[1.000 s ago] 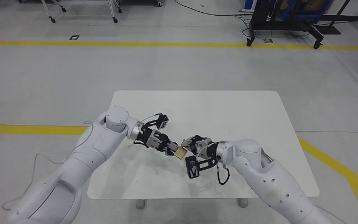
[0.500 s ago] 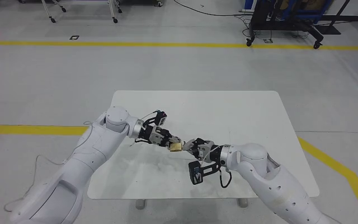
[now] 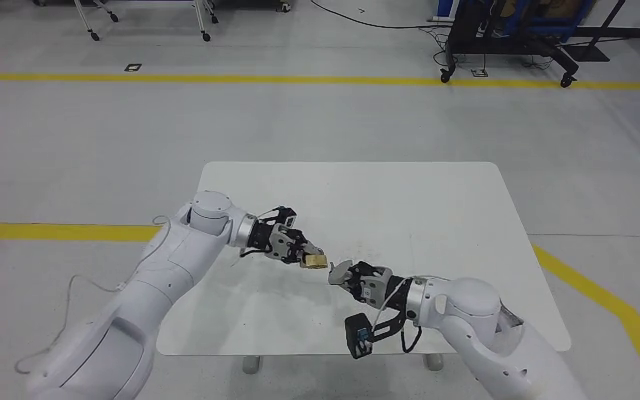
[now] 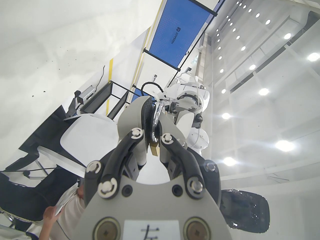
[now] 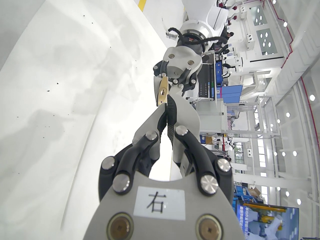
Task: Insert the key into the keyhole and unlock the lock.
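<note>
My left gripper [image 3: 308,257] is shut on a small brass padlock [image 3: 317,261], held above the white table [image 3: 440,200]. In the left wrist view the fingers pinch the lock's silver shackle and a brass edge of the padlock [image 4: 155,150] shows below them. In the right wrist view the padlock [image 5: 163,89] faces me keyhole first, just past my right gripper [image 5: 165,104]. That gripper [image 3: 338,271] is shut, its pads pressed together with the key hidden between them. A small gap separates its tips from the lock.
The table's front edge [image 3: 300,353] lies close below the right wrist. The bare tabletop stretches behind and to the right of both grippers. A yellow floor line [image 3: 60,231] runs past the table.
My right gripper has drawn back from the padlock toward the table's front edge, opening a small gap. The left gripper shifted the lock slightly.
</note>
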Motion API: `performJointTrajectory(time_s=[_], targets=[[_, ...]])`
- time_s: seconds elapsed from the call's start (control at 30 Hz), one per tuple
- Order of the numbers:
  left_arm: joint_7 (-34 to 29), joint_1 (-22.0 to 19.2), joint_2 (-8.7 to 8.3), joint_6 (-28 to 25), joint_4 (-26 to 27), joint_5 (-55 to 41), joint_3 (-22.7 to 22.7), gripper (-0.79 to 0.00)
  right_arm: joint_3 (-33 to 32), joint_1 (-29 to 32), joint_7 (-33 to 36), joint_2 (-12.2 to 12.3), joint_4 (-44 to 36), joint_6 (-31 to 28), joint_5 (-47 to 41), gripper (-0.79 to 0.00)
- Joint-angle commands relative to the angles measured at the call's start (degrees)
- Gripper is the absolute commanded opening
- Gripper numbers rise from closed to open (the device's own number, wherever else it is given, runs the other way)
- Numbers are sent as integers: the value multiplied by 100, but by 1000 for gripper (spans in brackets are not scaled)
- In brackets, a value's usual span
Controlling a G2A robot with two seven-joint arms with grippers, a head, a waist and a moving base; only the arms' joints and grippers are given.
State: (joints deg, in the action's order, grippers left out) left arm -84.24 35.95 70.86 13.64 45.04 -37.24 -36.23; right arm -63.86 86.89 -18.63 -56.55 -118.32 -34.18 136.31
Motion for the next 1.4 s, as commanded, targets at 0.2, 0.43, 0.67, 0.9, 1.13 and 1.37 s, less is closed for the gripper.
performJointTrajectory(time_s=[0.2,0.43,0.67,0.9,1.13,1.37], targets=[[1,-51,103,23,-167,24,52,-785,414,-307,75,-59,181,-80,25,-785],[44,-74,154,-21,-275,49,34,-785,533,-440,333,-98,255,-42,-66,-785],[811,20,177,-150,-247,-2,-133,-785,531,-305,919,-127,126,266,-108,-785],[916,77,157,-73,-174,4,-260,-785,674,-302,1400,-172,113,297,-36,-785],[897,90,149,-15,-140,108,-316,-785,808,-528,1546,-244,319,259,-241,-785],[905,105,160,1,-106,226,-334,-785,891,-569,1772,-280,321,276,-218,-785]])
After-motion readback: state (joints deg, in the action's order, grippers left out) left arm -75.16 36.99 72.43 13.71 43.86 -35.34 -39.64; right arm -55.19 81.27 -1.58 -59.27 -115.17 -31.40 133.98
